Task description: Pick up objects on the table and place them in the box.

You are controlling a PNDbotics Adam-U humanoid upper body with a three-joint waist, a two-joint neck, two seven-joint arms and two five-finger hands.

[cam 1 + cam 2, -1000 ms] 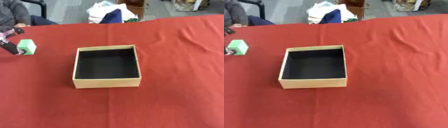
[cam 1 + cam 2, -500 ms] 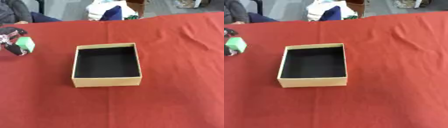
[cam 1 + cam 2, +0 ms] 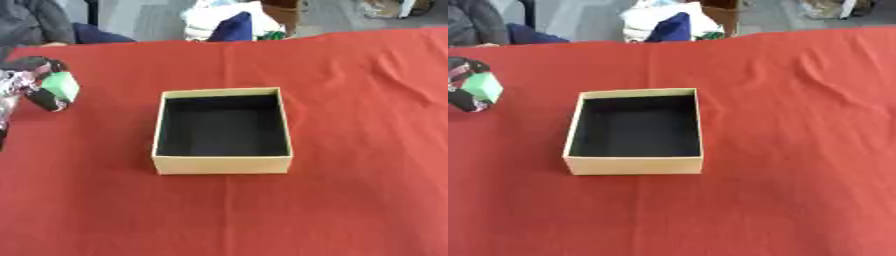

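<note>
The left hand comes in at the left edge of the table, black and silver fingers curled round a small green block. It has the block pinched, one finger over the top and another underneath. The block looks lifted a little off the cloth, though I can't say for sure that it is clear of it. It is pale green, with one lighter face turned toward the right.

Out from there, toward the middle of the table, sits the box: cream cardboard walls, black inside, open at the top and with nothing in it. It stands well apart from the hand and the block, with bare cloth between them.

The whole table is covered by a red cloth, with a crease running down the middle and some wrinkles toward the far right corner.

Beyond the far edge there is a heap of white and dark blue bags or fabric. The right hand doesn't show in either view.
</note>
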